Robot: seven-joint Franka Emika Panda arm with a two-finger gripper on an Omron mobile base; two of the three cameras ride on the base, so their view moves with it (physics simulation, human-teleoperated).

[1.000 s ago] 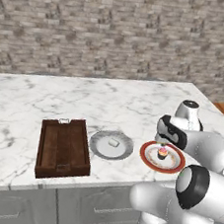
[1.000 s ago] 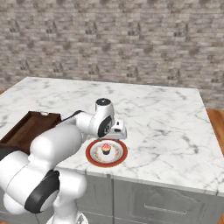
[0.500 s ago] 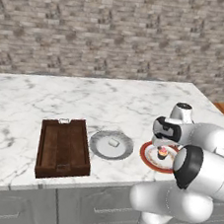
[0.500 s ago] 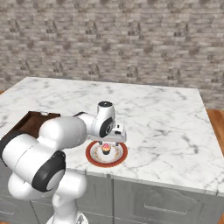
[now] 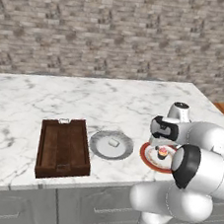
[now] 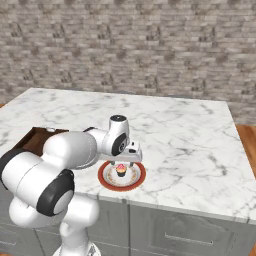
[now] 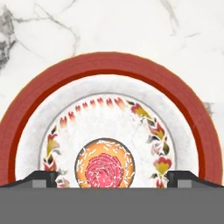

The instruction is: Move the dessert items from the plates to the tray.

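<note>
The cupcake [image 6: 120, 170] with pink frosting sits upright on the white, red-rimmed plate [image 6: 106, 178], near the worktop's [image 6: 190, 135] front edge toward its right end; seen from the hand, the cupcake [image 7: 104, 165] lies between the two finger tips [image 7: 41, 178] of the claw [image 7: 112, 179], which hangs just above with jaws spread wide and holding nothing. Just left of that plate, the grey plate [image 5: 100, 145] carries the small white cylinder [image 5: 113, 143], and the dark wooden tray [image 5: 62, 146] lies beyond it along the same front edge.

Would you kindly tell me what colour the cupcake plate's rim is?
Red-orange, around the plate; clearest in the hand view.
</note>
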